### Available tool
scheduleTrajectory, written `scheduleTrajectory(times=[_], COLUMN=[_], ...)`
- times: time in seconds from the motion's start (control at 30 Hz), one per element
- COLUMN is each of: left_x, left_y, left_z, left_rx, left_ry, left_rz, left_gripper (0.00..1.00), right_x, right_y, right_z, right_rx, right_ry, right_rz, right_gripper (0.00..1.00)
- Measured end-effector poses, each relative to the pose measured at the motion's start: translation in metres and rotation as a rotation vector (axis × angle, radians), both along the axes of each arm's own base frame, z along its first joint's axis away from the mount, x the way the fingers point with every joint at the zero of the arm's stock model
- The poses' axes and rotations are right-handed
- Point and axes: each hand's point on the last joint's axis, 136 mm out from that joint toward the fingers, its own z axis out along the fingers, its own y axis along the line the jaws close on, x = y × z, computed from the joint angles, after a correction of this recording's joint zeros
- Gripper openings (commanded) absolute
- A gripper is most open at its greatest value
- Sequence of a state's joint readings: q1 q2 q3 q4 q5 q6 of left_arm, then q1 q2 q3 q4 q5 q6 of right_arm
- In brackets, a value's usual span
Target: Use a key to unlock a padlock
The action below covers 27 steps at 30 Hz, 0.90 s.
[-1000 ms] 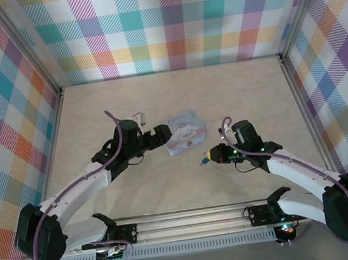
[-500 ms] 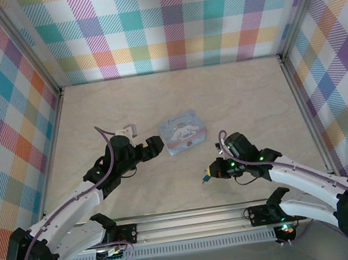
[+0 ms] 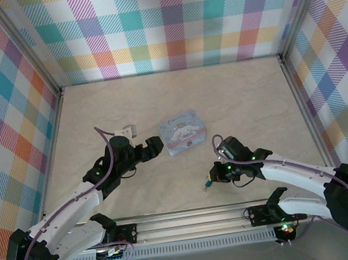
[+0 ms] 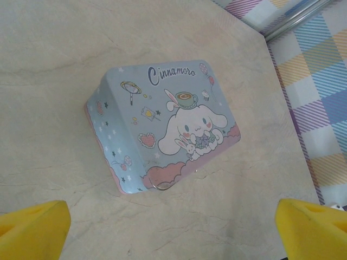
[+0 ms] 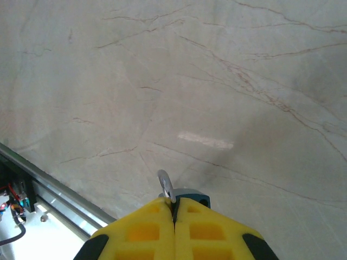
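Note:
My right gripper (image 5: 174, 206) is shut on the padlock (image 5: 187, 194). Its thin metal shackle (image 5: 166, 184) sticks up from between the yellow fingertips, and the small blue body pokes out just past them. In the top view the right gripper (image 3: 214, 174) hovers low over the table near the front, with the padlock (image 3: 206, 183) at its tip. I cannot make out the key. My left gripper (image 3: 154, 147) stands open just left of the tin box; its yellow fingertips (image 4: 32, 223) sit wide apart with nothing between them.
A pale blue cartoon-printed tin box (image 4: 162, 124) lies on the marble-look table, mid-table in the top view (image 3: 184, 130), with a small metal ring at its near edge. The aluminium rail (image 5: 49, 192) runs along the front. Plaid walls enclose the table.
My right gripper has drawn back toward the front rail, carrying the padlock. My left gripper pulled away from the tin box a second ago and has held still since.

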<state>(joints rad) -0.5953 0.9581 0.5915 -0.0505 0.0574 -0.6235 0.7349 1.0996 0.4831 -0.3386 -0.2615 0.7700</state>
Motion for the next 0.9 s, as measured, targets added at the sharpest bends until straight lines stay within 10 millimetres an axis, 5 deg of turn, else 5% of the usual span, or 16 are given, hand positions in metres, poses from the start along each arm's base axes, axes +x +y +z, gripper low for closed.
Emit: scheduleTrajectory(times=[0.9], left_x=[0.002], left_y=[-0.001], left_z=[-0.012], left_rx=[0.027], left_ry=[0.027], left_rz=[-0.004], left_gripper=[0.97], right_x=[0.014], right_y=[0.002], right_z=[-0.012], right_rx=[-0.033], right_ry=[-0.039], right_rz=[-0.005], right_gripper=[0.06])
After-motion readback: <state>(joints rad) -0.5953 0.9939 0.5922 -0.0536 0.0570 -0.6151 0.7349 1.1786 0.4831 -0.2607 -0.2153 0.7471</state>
